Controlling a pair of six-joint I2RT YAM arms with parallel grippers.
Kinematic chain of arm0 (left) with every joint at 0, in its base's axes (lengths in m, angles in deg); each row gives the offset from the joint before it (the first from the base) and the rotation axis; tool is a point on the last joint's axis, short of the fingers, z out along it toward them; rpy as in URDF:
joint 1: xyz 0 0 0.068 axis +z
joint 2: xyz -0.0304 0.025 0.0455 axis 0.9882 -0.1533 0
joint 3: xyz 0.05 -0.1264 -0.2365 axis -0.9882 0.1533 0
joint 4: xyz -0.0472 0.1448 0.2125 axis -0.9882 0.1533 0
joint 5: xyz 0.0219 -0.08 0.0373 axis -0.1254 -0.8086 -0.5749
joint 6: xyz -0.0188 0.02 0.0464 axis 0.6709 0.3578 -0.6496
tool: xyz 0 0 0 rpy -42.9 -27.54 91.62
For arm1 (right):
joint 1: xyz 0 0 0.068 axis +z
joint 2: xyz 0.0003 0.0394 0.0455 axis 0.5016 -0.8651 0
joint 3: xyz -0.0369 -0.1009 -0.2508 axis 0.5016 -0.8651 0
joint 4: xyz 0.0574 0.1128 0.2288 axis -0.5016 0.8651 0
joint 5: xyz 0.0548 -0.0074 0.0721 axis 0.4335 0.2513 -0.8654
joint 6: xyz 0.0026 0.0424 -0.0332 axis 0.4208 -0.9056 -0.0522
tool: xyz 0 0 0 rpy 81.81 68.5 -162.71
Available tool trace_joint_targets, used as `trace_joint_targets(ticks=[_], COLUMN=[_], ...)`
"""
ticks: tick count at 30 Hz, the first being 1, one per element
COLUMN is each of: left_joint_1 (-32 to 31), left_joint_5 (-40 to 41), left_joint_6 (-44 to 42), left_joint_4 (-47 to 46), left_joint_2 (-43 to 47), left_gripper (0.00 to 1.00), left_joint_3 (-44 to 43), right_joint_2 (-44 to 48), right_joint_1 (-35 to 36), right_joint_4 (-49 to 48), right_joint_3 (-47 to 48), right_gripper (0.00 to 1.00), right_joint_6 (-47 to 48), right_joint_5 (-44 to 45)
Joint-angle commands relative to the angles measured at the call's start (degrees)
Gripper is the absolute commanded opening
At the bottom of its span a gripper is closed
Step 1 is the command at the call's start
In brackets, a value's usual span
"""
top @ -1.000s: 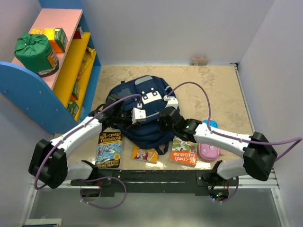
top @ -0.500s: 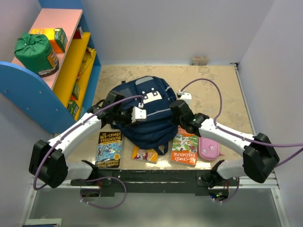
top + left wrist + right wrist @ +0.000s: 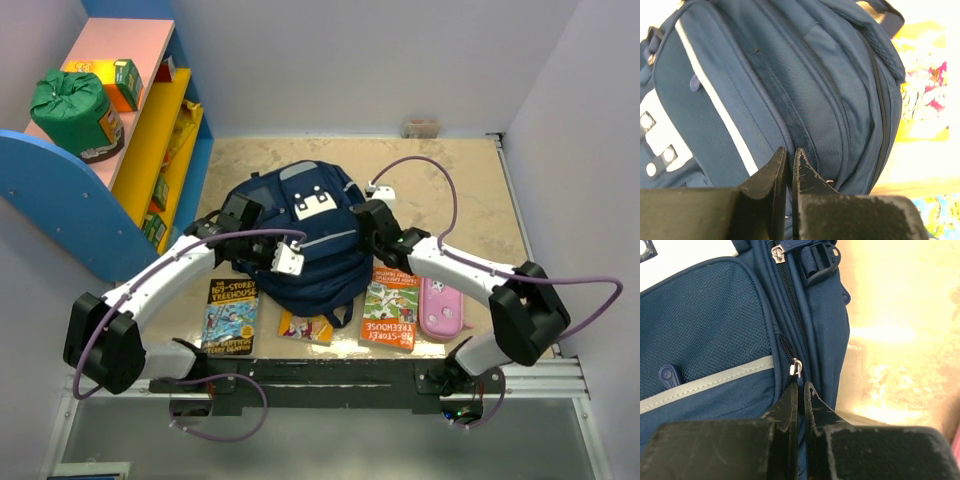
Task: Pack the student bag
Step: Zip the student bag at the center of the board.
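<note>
The student bag, navy with a grey stripe and white patches, lies front up in the middle of the table. My left gripper rests on its left side. In the left wrist view that gripper is shut, pinching a fold of the bag's blue fabric. My right gripper is at the bag's right edge. The right wrist view shows it shut on the blue tab of a silver zipper pull beside the mesh front pocket.
Two treehouse books and a small orange book lie along the near edge, the orange one half under the bag. A pink pencil case is at the right. A shelf with a green sack stands at the left.
My right gripper has travelled along the bag's right side toward the back while staying shut. The right arm swung off the pencil case. The left wrist shifted slightly toward me.
</note>
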Motion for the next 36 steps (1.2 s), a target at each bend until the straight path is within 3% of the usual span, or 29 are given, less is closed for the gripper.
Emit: trace_joint_targets(ticks=[1, 3, 4, 6, 8, 9, 14, 20, 24, 32, 33, 36], left_joint_1=[0.08, 0.26, 0.69, 1.22, 1.22, 1.22, -2.98, -14.5, -16.09, -16.7, -16.88, -17.23], left_joint_5=[-5.5, -2.97, -1.73, 0.91, 1.97, 2.06, 2.41, 15.22, 20.6, 21.56, 21.75, 21.66], left_joint_6=[-7.87, -4.82, -2.53, 1.34, 2.23, 5.37, 21.11, 38.95, 40.3, 38.27, 38.19, 37.92], left_joint_4=[13.87, 11.34, 10.01, 8.42, 10.17, 10.17, 1.58, -17.76, -26.71, -30.33, -31.21, -31.4], left_joint_2=[0.58, 1.02, 1.11, 1.55, 0.5, -0.46, -0.3, -3.01, -8.63, -18.21, -18.92, -21.47], left_gripper=[0.05, 0.2, 0.37, 0.62, 0.96, 1.0, 1.0, 1.0, 1.0, 1.0, 0.97, 0.72], left_joint_3=[-1.73, -1.64, -1.9, -2.78, -6.72, -8.31, -14.03, -11.14, -8.5, -11.13, -11.83, -14.02], right_joint_2=[-0.92, 1.09, 2.23, 5.39, 6.63, 6.9, 6.55, 6.2, 6.9, 8.48, 8.66, 8.92], right_joint_1=[-3.69, -3.61, -3.61, -3.61, -3.52, -3.52, -3.61, -3.61, -3.52, -3.61, -3.52, -3.43], right_joint_4=[-5.09, -6.15, -7.64, -8.96, -10.28, -10.29, -11.87, -13.36, -13.36, -15.47, -15.47, -15.47], right_joint_3=[2.21, 0.11, -0.77, -3.84, -5.43, -6.14, -6.58, -6.06, -5.79, -7.2, -7.2, -7.11], right_gripper=[0.0, 0.0, 0.0, 0.0, 0.0, 0.0, 0.0, 0.0, 0.0, 0.0, 0.0, 0.0], right_joint_6=[1.61, 0.38, 0.03, -0.85, -1.91, -2.26, -3.23, -3.41, -3.58, -4.64, -4.55, -4.11], right_joint_5=[10.04, 9.07, 8.02, 6.17, 4.06, 3.62, -0.77, -4.47, -6.58, -11.23, -11.68, -13.08])
